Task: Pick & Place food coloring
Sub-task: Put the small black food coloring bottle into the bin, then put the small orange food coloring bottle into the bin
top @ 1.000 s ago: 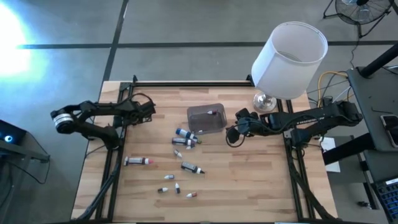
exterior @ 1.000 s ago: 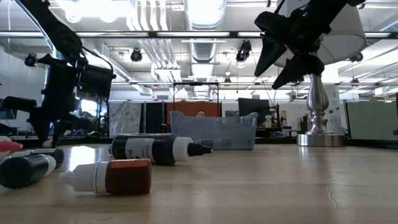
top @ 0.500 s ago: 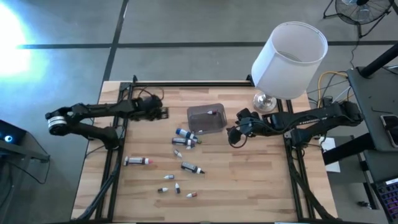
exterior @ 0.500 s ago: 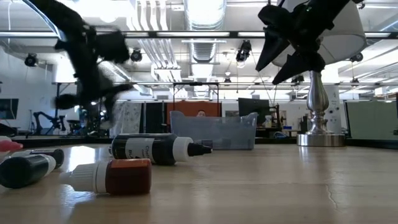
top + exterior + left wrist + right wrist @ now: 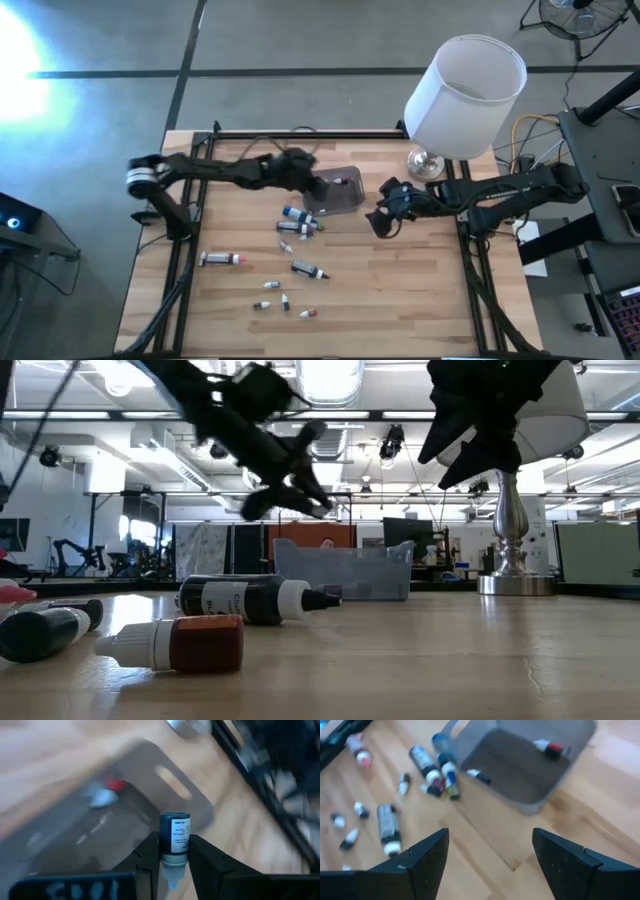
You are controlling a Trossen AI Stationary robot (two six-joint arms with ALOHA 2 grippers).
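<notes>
My left gripper [image 5: 312,183] hangs over the left part of the grey translucent tub [image 5: 335,192], shut on a small food coloring bottle [image 5: 175,837] with a white label and a dark blue end. One red-capped bottle [image 5: 107,794] lies on the tub's floor. Several more bottles and tubes lie flat on the wood in front of the tub [image 5: 298,218], [image 5: 222,259], [image 5: 308,268]. My right gripper [image 5: 380,218] is open and hovers right of the tub, holding nothing; in its wrist view [image 5: 490,865] it looks at the tub [image 5: 530,770]. My left gripper pinches the bottle's labelled body [image 5: 176,851] between its two fingers [image 5: 149,852]. The bottle lies along the fingers, its dark blue end [image 5: 175,818] pointing away from the wrist and its pale nozzle [image 5: 171,879] toward it. It is lifted clear above the tub.
A table lamp with a white shade [image 5: 465,85] and a silver foot [image 5: 425,163] stands at the far right, behind my right arm. Small bottles lie scattered near the table's front [image 5: 285,300]. In the low view, bottles [image 5: 250,600], [image 5: 175,643] lie close to the camera.
My left gripper has swung from the table's left side toward the right and now stands over the tub; in the low view it has crossed from the left to the middle. My right gripper has barely moved.
</notes>
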